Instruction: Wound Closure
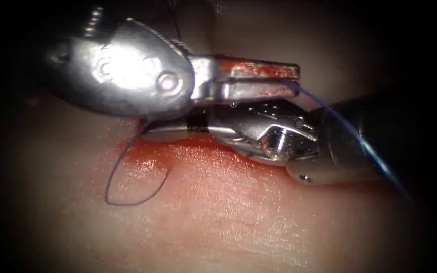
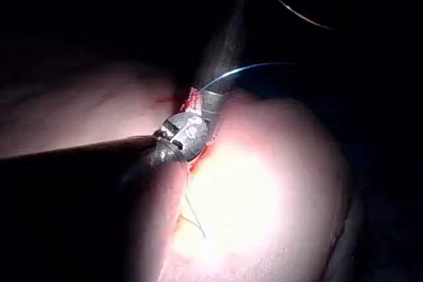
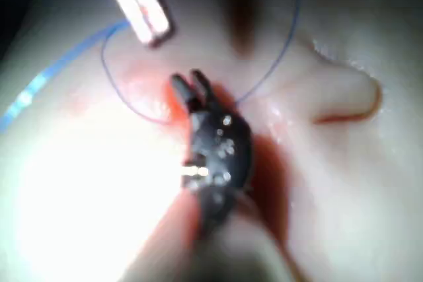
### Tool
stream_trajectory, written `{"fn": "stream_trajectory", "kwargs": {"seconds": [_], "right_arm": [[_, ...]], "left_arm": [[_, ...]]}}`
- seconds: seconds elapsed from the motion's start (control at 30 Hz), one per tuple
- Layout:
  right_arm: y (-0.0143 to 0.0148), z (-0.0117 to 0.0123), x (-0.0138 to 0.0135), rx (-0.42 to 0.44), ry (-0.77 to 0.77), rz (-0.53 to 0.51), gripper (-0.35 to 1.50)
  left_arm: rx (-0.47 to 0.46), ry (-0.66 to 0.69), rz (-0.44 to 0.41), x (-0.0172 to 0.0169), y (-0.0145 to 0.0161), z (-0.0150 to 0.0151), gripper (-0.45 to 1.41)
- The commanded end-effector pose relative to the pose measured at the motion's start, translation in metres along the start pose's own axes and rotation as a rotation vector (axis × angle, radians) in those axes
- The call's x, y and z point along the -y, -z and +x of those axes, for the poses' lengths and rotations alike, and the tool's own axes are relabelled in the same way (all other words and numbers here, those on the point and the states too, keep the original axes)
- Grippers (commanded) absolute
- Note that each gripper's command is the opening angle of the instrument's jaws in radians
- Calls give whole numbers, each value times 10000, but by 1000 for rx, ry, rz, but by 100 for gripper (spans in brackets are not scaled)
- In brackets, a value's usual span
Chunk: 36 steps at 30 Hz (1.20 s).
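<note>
Thread (image 1: 136,199) is lying in a blue loop on the tissue (image 1: 238,222), with another strand running from my left tool (image 1: 259,76) off toward the endoscope view's right. My left fingers (image 1: 259,68) are pressing together on that strand at their tip, probably to keep it taut and lifted off the wet surface. My right tool (image 1: 168,132) is sitting low beneath the left one, tip close to the tissue where the red fluid (image 1: 188,151) is pooling. In the right wrist view its fingers (image 3: 180,88) are standing narrowly parted and holding nothing, near where the thread loop (image 3: 132,97) is crossing; I judge they are waiting beside the loop. Needle: I am not making it out. The cut (image 3: 347,115) is showing as a thin reddish line. The tissue is glistening, pale pink; surroundings are staying dark.
</note>
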<state>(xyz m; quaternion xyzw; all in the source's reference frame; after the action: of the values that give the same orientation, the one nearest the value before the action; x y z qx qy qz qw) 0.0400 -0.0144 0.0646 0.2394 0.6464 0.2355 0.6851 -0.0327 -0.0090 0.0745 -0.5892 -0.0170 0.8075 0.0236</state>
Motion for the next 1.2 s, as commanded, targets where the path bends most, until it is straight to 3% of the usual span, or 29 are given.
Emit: {"fn": "stream_trajectory", "kwargs": {"seconds": [0.03, 0.2, 0.3, 0.37, 0.47, 0.57, 0.73, 0.83, 1.2], "right_arm": [[-24, -12, 4, -4, 6, 36, -8], [-58, -20, 22, -19, -33, 72, 2], [-69, -19, 44, -44, -73, 187, 17], [-70, -17, 56, -39, -73, 241, 37], [-72, -15, 63, -35, -81, 264, 105], [-74, -14, 73, -30, -99, 279, 128], [-69, -9, 82, -60, -122, 313, 120], [-51, -4, 86, -81, -140, 412, 105], [-19, 3, 81, -124, -170, 438, 95]], "left_arm": [[-8, 5, -1, -3, -7, -5, -45], [-47, 9, 4, 5, -6, -11, -45], [-70, 6, 10, 16, -4, -20, -45], [-78, 3, 5, 26, -3, -27, -45], [-86, -1, -4, 34, -2, -36, -45], [-103, -10, -2, 43, -2, -50, -45], [-112, -27, -2, 47, 0, -71, -45], [-122, -44, 14, 52, 5, -101, -45], [-145, -56, 6, 36, 17, -159, -45]]}}
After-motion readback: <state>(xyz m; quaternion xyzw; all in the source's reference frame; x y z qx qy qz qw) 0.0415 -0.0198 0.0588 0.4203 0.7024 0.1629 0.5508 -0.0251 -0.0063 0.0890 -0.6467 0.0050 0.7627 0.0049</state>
